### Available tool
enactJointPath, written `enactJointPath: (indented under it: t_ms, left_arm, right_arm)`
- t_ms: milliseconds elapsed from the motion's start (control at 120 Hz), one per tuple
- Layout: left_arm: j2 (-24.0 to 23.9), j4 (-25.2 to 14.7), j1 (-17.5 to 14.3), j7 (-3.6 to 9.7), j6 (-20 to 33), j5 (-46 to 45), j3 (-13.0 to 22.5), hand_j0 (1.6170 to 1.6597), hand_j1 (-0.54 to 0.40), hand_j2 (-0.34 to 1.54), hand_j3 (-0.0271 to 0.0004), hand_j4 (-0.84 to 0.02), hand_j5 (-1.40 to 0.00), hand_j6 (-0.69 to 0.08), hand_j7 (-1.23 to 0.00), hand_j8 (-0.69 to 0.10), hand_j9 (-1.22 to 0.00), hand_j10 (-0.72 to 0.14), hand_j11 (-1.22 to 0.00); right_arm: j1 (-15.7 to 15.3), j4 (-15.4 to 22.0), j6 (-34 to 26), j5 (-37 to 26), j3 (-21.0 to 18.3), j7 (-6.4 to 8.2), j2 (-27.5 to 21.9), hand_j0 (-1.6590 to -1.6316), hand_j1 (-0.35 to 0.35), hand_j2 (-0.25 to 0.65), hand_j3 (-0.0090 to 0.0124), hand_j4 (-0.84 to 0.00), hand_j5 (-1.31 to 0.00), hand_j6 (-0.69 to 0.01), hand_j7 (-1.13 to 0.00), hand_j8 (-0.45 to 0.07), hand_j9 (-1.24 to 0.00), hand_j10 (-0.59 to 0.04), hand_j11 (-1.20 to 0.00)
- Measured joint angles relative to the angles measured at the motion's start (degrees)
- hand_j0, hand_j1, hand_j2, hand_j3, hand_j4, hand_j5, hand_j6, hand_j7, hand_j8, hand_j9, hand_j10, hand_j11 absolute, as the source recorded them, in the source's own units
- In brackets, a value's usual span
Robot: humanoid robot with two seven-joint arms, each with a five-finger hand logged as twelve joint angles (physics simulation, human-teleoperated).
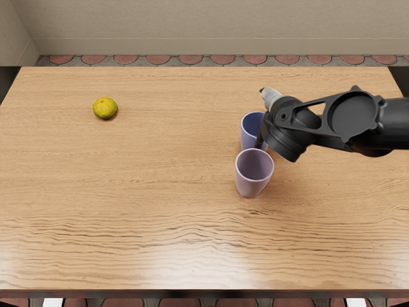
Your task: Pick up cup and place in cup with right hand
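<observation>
the right hand (273,115) is over the surface (147,192), right of its middle, its arm coming in from the right edge. what counts here is that the blue cup (249,131) lies right beside the hand, on the side toward the surface's left edge, while the pink cup (252,182) stands a little closer to the near edge. both stand upright, mouths up, so each one's long axis runs straight up from the surface. the hand's own bulk hides its grip: i can't tell whether it is open or closed, or has hold of the blue cup. that one is closer, so i'd guess it is the cup to lift; it would then need raising clear of the pink rim and shifting toward the near edge.
</observation>
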Motion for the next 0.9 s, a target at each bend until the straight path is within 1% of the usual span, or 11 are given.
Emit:
enactJointPath:
  t_ms: [83, 192, 283, 292, 317, 333, 383, 550, 642, 767, 900]
  left_arm:
    - [0.0, 0.0, 0.0, 0.0, 0.0, 0.0, 0.0, 1.6581, 0.344, 0.0, 0.0, -0.004, -0.01, -0.004, 0.0, -0.004, 0.0, -0.004, -0.01]
    - [0.0, 0.0, 0.0, 0.0, 0.0, 0.0, 0.0, 1.6581, 0.344, 0.0, -0.0001, -0.004, -0.01, -0.004, -0.01, -0.004, -0.01, -0.004, -0.01]
    - [0.0, 0.0, 0.0, 0.0, 0.0, 0.0, 0.0, 1.6581, 0.344, 0.0, -0.0001, -0.004, -0.01, -0.004, -0.01, -0.004, -0.01, -0.004, -0.01]
    - [0.0, 0.0, 0.0, 0.0, 0.0, 0.0, 0.0, 1.6581, 0.344, 0.0, -0.0001, -0.004, -0.01, -0.004, -0.01, -0.004, -0.01, -0.004, -0.01]
    - [0.0, 0.0, 0.0, 0.0, 0.0, 0.0, 0.0, 1.6581, 0.344, 0.0, -0.0001, -0.004, -0.01, -0.004, -0.01, -0.004, -0.01, -0.004, -0.01]
    - [0.0, 0.0, 0.0, 0.0, 0.0, 0.0, 0.0, 1.6581, 0.344, 0.0, -0.0001, -0.004, -0.01, -0.004, -0.01, -0.004, -0.01, -0.004, -0.01]
    - [0.0, 0.0, 0.0, 0.0, 0.0, 0.0, 0.0, 1.6581, 0.344, 0.0, -0.0001, -0.004, -0.01, -0.004, -0.01, -0.004, -0.01, -0.004, -0.01]
    - [0.0, 0.0, 0.0, 0.0, 0.0, 0.0, 0.0, 1.6581, 0.344, 0.0, -0.0001, -0.004, -0.01, -0.004, -0.01, -0.004, -0.01, -0.004, -0.01]
    - [0.0, 0.0, 0.0, 0.0, 0.0, 0.0, 0.0, 1.6581, 0.344, 0.0, -0.0001, -0.004, -0.01, -0.004, -0.01, -0.004, -0.01, -0.004, -0.01]
    - [0.0, 0.0, 0.0, 0.0, 0.0, 0.0, 0.0, 1.6581, 0.344, 0.0, -0.0001, -0.004, -0.01, -0.004, -0.01, -0.004, -0.01, -0.004, -0.01]
    - [0.0, 0.0, 0.0, 0.0, 0.0, 0.0, 0.0, 1.6581, 0.344, 0.0, -0.0001, -0.004, -0.01, -0.004, -0.01, -0.004, -0.01, -0.004, -0.01]
  right_arm:
    - [-0.3, -0.1, 0.0, 0.0, 0.0, 0.01, 0.0, -1.6581, -0.081, 0.183, 0.0, -0.159, -0.2, -0.16, -0.2, -0.16, -0.2, -0.159, -0.2]
    - [-0.7, -0.3, 0.0, -0.3, 0.1, 0.06, 0.0, -1.6583, 0.018, 0.098, 0.0002, -0.281, -0.35, -0.285, -0.35, -0.283, -0.35, -0.283, -0.35]
    - [-0.8, -0.3, 0.1, -0.2, 0.1, 0.02, -0.1, -1.6574, 0.076, 0.035, -0.0001, -0.35, -0.45, -0.35, -0.45, -0.352, -0.45, -0.352, -0.46]
    - [-0.8, -0.3, 0.1, -0.2, 0.1, 0.02, -0.1, -1.6572, 0.075, 0.048, -0.0011, -0.357, -0.46, -0.352, -0.46, -0.359, -0.46, -0.359, -0.46]
    - [-0.8, -0.3, 0.1, -0.2, 0.2, 0.02, -0.2, -1.6569, 0.08, 0.063, 0.0002, -0.374, -0.49, -0.359, -0.48, -0.375, -0.49, -0.375, -0.49]
    - [-0.8, -0.3, 0.1, -0.2, 0.2, 0.04, -0.3, -1.6569, 0.083, 0.089, -0.001, -0.386, -0.5, -0.363, -0.5, -0.387, -0.5, -0.387, -0.51]
    - [-0.9, -0.3, 0.1, -0.1, 0.5, 0.03, -0.5, -1.6565, 0.095, 0.098, -0.0009, -0.414, -0.54, -0.347, -0.54, -0.414, -0.54, -0.414, -0.54]
    - [-0.5, 0.7, 0.1, -0.2, 3.3, -0.02, -4.0, -1.6551, 0.079, 0.07, -0.0007, -0.427, -0.61, -0.356, -0.61, -0.392, -0.62, -0.47, -0.62]
    - [1.9, 2.9, 0.5, -0.2, 5.6, -0.05, -7.3, -1.6548, 0.061, 0.05, 0.0, -0.438, -0.63, -0.363, -0.63, -0.394, -0.64, -0.486, -0.64]
    - [8.4, 11.0, 3.2, -0.2, 8.4, -0.03, -16.2, -1.6551, 0.077, 0.064, -0.0003, -0.417, -0.66, -0.347, -0.65, -0.38, -0.65, -0.499, -0.65]
    - [11.0, 18.8, 7.3, -0.3, 10.0, 0.01, -24.5, -1.6553, 0.108, 0.102, -0.0002, -0.386, -0.66, -0.32, -0.66, -0.359, -0.67, -0.5, -0.67]
